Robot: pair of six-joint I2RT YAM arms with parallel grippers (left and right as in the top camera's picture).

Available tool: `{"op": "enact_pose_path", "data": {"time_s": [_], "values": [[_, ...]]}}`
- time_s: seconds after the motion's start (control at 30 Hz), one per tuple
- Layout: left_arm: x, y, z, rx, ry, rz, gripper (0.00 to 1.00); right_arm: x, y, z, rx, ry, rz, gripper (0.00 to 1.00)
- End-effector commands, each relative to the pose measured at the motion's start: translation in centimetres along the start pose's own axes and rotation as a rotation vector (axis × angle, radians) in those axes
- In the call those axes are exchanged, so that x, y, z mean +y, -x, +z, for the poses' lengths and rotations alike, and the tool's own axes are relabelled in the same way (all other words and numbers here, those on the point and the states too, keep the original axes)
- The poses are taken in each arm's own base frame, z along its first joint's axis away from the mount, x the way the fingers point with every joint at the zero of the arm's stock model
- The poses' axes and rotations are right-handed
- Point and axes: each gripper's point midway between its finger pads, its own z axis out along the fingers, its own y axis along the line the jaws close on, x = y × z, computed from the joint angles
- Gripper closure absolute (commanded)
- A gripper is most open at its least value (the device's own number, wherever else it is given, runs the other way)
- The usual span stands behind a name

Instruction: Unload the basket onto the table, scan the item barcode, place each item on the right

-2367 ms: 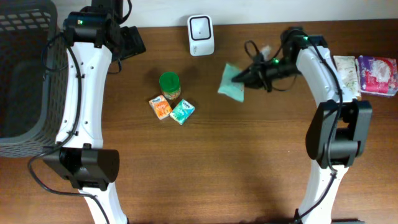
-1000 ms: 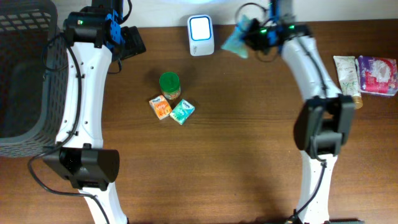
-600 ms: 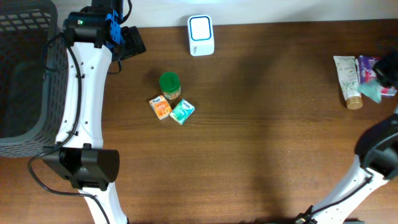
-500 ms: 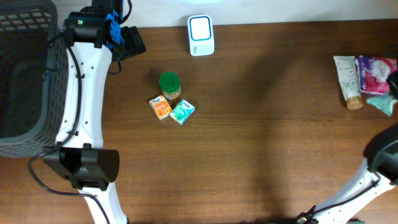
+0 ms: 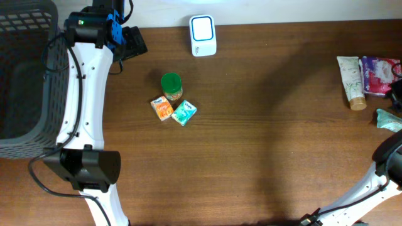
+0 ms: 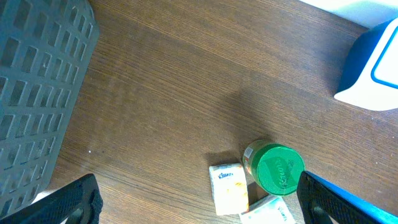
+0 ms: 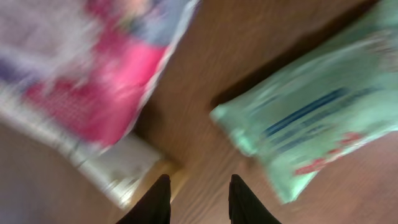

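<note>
Since a second ago the right arm has swung from the scanner (image 5: 203, 36) at the back of the worktop (image 5: 270, 144) out to the far right edge. The pale green packet (image 7: 317, 121) has travelled with it. It now lies flat on the wood, near the pink packet (image 5: 379, 68) and the tube (image 5: 350, 81), touching neither. The right end effector (image 7: 199, 180) has let go: its two dark fingers stand slightly parted above bare wood, and the packet lies beside them. The packet is a soft pouch with blue and red print, too blurred to read. The left end effector (image 6: 198, 186) has not moved and is spread wide and empty near the basket (image 5: 25, 75).
</note>
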Motion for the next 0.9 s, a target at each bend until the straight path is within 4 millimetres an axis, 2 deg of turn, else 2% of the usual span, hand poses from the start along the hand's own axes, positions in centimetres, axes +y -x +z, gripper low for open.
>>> {"op": "enact_pose_path", "data": {"time_s": [0.0, 0.1, 0.23, 0.3, 0.33, 0.37, 0.4, 0.5, 0.57, 0.63, 0.67, 0.7, 0.77, 0.8, 0.87], "values": [[-0.2, -0.2, 0.3, 0.008, 0.001, 0.015, 0.01, 5.2, -3.3, -2.1, 0.145, 0.28, -0.054, 0.75], [-0.2, -0.2, 0.3, 0.008, 0.001, 0.015, 0.01, 7.2, -5.4, -4.9, 0.174, 0.332, -0.1, 0.76], [-0.2, -0.2, 0.3, 0.008, 0.001, 0.015, 0.01, 12.0, -8.6, -11.0, 0.081, 0.411, -0.304, 0.75], [-0.2, -0.2, 0.3, 0.008, 0.001, 0.015, 0.01, 14.2, -10.8, -12.9, 0.059, 0.445, -0.411, 0.67], [-0.2, -0.2, 0.3, 0.008, 0.001, 0.015, 0.01, 16.1, -13.4, -13.5, 0.079, 0.462, -0.488, 0.6], [-0.2, -0.2, 0.3, 0.008, 0.001, 0.015, 0.01, 17.4, -16.3, -13.3, 0.127, 0.461, -0.539, 0.44], [-0.2, -0.2, 0.3, 0.008, 0.001, 0.015, 0.01, 18.3, -18.7, -13.0, 0.171, 0.455, -0.579, 0.38], [-0.2, -0.2, 0.3, 0.008, 0.002, 0.015, 0.01, 21.8, -27.3, -12.1, 0.29, 0.457, -0.755, 0.41], [-0.2, -0.2, 0.3, 0.008, 0.001, 0.015, 0.01, 22.8, -31.6, -11.1, 0.323, 0.417, -0.853, 0.41], [-0.2, -0.2, 0.3, 0.008, 0.001, 0.015, 0.01, 23.7, -37.0, -9.2, 0.338, 0.352, -0.989, 0.42], [-0.2, -0.2, 0.3, 0.008, 0.001, 0.015, 0.01, 24.4, -39.8, -8.2, 0.345, 0.345, -1.053, 0.48], [-0.2, -0.2, 0.3, 0.008, 0.001, 0.015, 0.01, 25.5, -42.9, -7.1, 0.346, 0.363, -1.124, 0.48], [-0.2, -0.2, 0.3, 0.008, 0.002, 0.015, 0.01, 26.9, -46.6, -5.7, 0.346, 0.401, -1.196, 0.46], [-0.2, -0.2, 0.3, 0.008, 0.001, 0.015, 0.01, 27.2, -47.6, -5.2, 0.349, 0.411, -1.212, 0.47], [-0.2, -0.2, 0.3, 0.008, 0.001, 0.015, 0.01, 27.8, -52.3, -2.7, 0.376, 0.429, -1.275, 0.46]]}}
